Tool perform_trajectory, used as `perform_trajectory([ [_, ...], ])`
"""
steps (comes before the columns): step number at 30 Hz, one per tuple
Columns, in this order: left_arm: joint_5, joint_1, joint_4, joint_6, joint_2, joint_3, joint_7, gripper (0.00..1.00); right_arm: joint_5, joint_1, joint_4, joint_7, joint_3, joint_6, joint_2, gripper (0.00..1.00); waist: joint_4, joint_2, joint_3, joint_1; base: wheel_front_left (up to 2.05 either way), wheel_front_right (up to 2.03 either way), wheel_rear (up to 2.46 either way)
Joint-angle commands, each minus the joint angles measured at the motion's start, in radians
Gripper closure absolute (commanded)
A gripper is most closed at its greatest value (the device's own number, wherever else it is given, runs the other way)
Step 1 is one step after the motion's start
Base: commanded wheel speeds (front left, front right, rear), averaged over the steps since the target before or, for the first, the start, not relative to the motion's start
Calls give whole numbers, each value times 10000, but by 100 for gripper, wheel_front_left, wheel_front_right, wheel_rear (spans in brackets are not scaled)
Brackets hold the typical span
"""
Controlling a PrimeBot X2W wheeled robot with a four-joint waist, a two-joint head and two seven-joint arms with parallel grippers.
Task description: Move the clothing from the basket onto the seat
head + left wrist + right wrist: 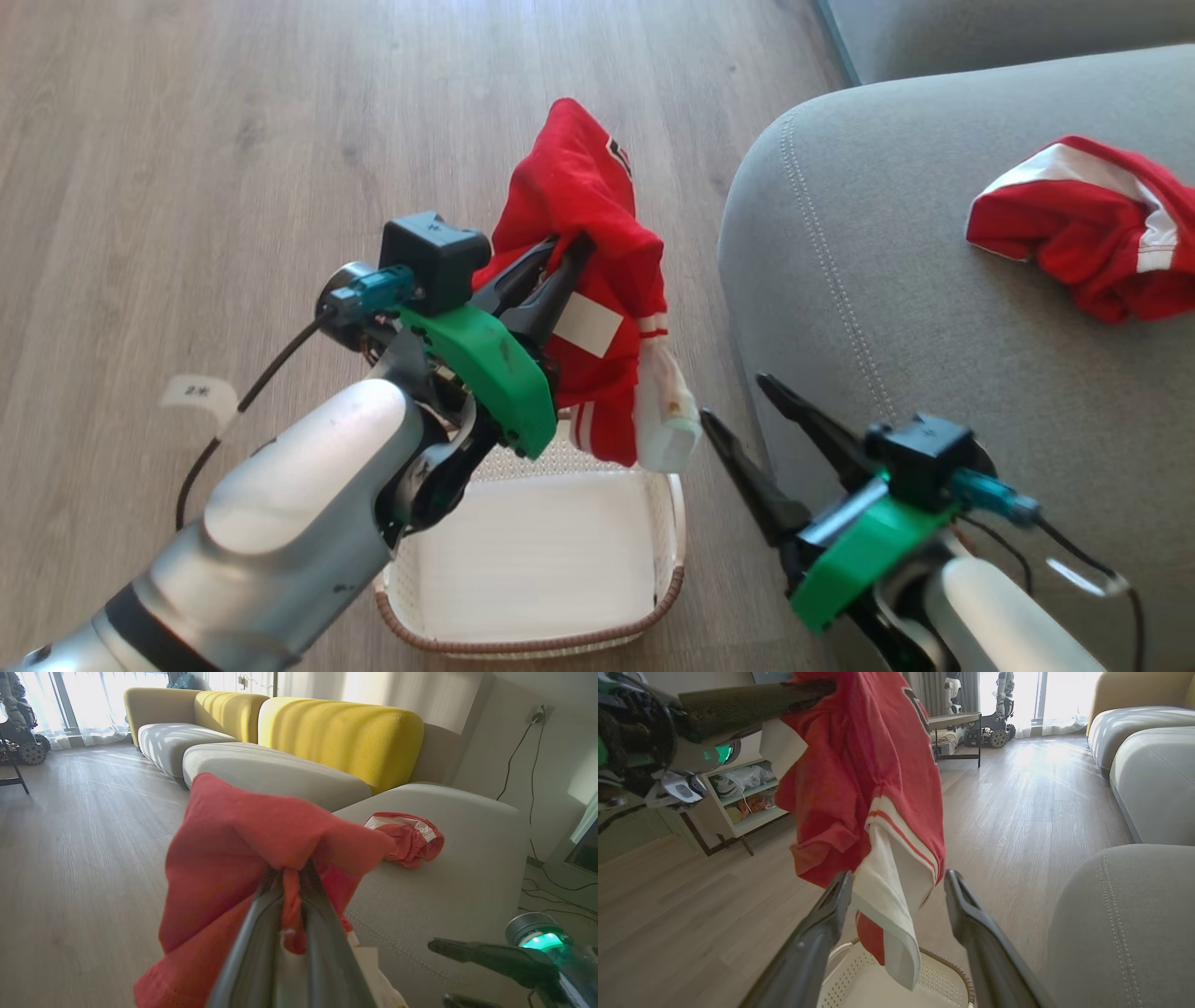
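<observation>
My left gripper (574,252) is shut on a red garment (579,187) with white trim and a white label, which hangs above the far end of the basket (523,644). The left wrist view shows its fabric (233,849) bunched over my closed fingers. The cream basket's floor is bare where it shows. A second piece of red clothing (1083,233) lies on the grey seat (887,280) to the right. My right gripper (735,397) stands open between basket and seat, nothing touching its fingers; in its wrist view the garment's white hem (887,905) dangles beyond them, over the basket (934,970).
Wood floor (233,140) surrounds the basket, with a small white tag (198,392) hanging on my left arm's cable. Further grey sofa cushions with yellow backs (336,737) run along the wall. A low shelf unit (742,798) and other machines (994,718) stand across the room.
</observation>
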Motion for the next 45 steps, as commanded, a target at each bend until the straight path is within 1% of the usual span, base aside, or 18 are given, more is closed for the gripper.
perform_trajectory([
  [1, -101, -747, -380, 23, 165, 450, -4, 100, -59, -718, -133, -10, 325, 73, -20, 0, 37, -1, 34, 1, 0, 0, 0],
  [7, -107, -868, -432, -48, -58, 318, 42, 100, -284, -1605, 1127, 143, 917, 73, 391, 0, 238, -1, 63, 1, 0, 0, 0],
  [14, -120, -905, -508, -147, -427, 64, 73, 100, 52, -2640, 2682, 257, 1825, 73, 649, 0, 597, -1, 5, 1, 0, 0, 0],
  [20, -104, -868, -590, -215, -723, -228, 126, 100, 281, -3435, 4030, -55, 2103, 73, 1125, 0, 961, -1, -60, 1, 0, 0, 0],
  [25, -145, -744, -551, -285, -853, -446, 196, 100, 425, -3891, 4704, -723, 2209, 73, 1435, 0, 1121, -1, -112, 1, 0, 0, 0],
  [28, -150, -699, -521, -296, -881, -505, 195, 100, 480, -3994, 4917, -900, 2280, 73, 1502, 0, 1160, -1, -137, 1, 0, 0, 0],
  [29, -157, -681, -508, -302, -890, -525, 193, 100, 517, -4032, 5004, -977, 2322, 73, 1522, 67, 1176, -1, -151, 1, 0, 0, 0],
  [30, -167, -665, -495, -307, -894, -538, 193, 100, 557, -4064, 5077, -1050, 2357, 73, 1535, 100, 1188, -1, -158, 1, 0, 0, 0],
  [35, -211, -595, -419, -290, -809, -533, 179, 100, 794, -4154, 5228, -1319, 2486, 73, 1474, 100, 1154, -1, -179, 1, 0, 0, 0],
  [38, -249, -551, -362, -265, -740, -492, 147, 100, 874, -4150, 5180, -1410, 2371, 73, 1343, 100, 1098, -1, -180, 1, 0, 0, 0],
  [45, -308, -412, -237, -209, -565, -400, 7, 100, 802, -3832, 4569, -1472, 1437, 73, 930, 100, 926, -1, -153, 1, 0, 0, 0],
])
